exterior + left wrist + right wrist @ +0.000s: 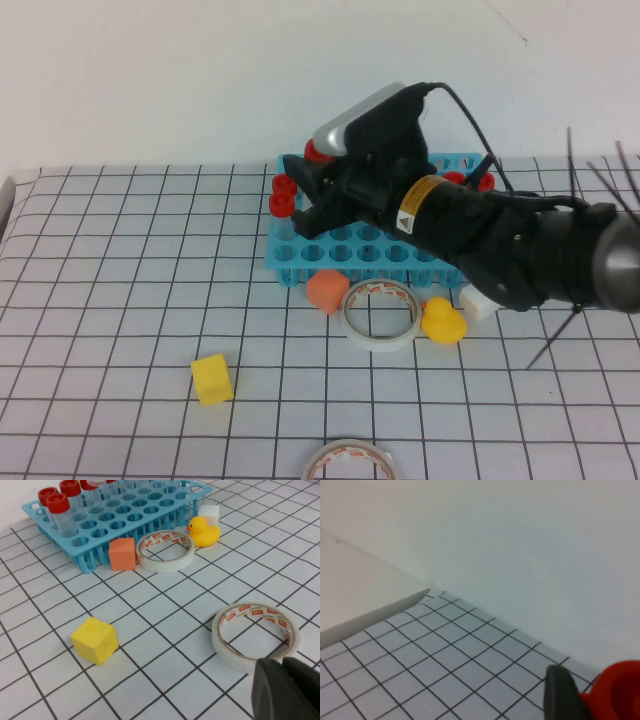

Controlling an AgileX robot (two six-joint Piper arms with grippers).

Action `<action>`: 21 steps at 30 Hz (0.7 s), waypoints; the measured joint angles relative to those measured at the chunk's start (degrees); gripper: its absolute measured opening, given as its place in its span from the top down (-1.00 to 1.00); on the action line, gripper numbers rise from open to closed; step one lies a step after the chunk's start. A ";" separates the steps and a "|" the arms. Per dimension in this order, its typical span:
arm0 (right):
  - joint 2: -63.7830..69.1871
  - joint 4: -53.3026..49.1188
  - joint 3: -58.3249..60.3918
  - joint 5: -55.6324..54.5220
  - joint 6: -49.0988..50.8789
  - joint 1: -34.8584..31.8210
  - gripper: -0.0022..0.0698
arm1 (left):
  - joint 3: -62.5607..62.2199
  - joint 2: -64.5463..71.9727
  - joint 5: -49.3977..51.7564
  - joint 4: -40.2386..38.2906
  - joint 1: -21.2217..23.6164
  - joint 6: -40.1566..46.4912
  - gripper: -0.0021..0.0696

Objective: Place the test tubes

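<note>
The blue test tube rack stands at the middle back of the table. Red-capped test tubes stand in its left corner, also seen in the left wrist view. My right gripper hangs over that left end of the rack. In the right wrist view a red-capped test tube sits tight against its dark finger, so it is shut on that tube. My left gripper is shut and empty, low over the table beside a tape roll; the high view does not show it.
In front of the rack lie an orange cube, a tape roll, a yellow duck and a white block. A yellow cube sits nearer, left of centre. A second tape roll lies at the front edge.
</note>
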 joint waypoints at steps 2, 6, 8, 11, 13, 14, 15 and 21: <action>1.65 -0.12 -1.39 -0.58 -1.13 0.00 0.22 | 0.00 0.00 0.00 0.00 0.00 0.00 0.95; 5.33 -0.12 -4.38 -0.97 -3.28 0.00 0.22 | 0.00 0.00 0.00 0.00 0.00 0.00 0.95; 7.15 -0.12 -6.23 -0.97 -4.34 0.00 0.22 | 0.00 -0.02 0.00 0.00 0.00 0.00 0.95; 9.09 -0.12 -8.16 0.60 -5.17 0.00 0.22 | 0.00 -0.02 0.00 0.00 0.00 0.00 0.95; 10.22 -0.01 -9.68 2.81 -5.32 0.00 0.22 | 0.00 -0.02 0.00 0.00 0.00 0.00 0.95; 10.78 0.11 -10.44 3.90 -5.32 0.00 0.22 | 0.00 -0.02 0.00 0.00 0.00 0.00 0.95; 11.25 0.35 -11.09 5.05 -5.32 0.00 0.22 | 0.00 -0.02 0.00 0.00 0.00 0.00 0.95; 14.90 3.01 -15.49 7.50 -5.32 0.00 0.22 | 0.00 -0.10 0.00 0.00 0.00 -0.10 0.95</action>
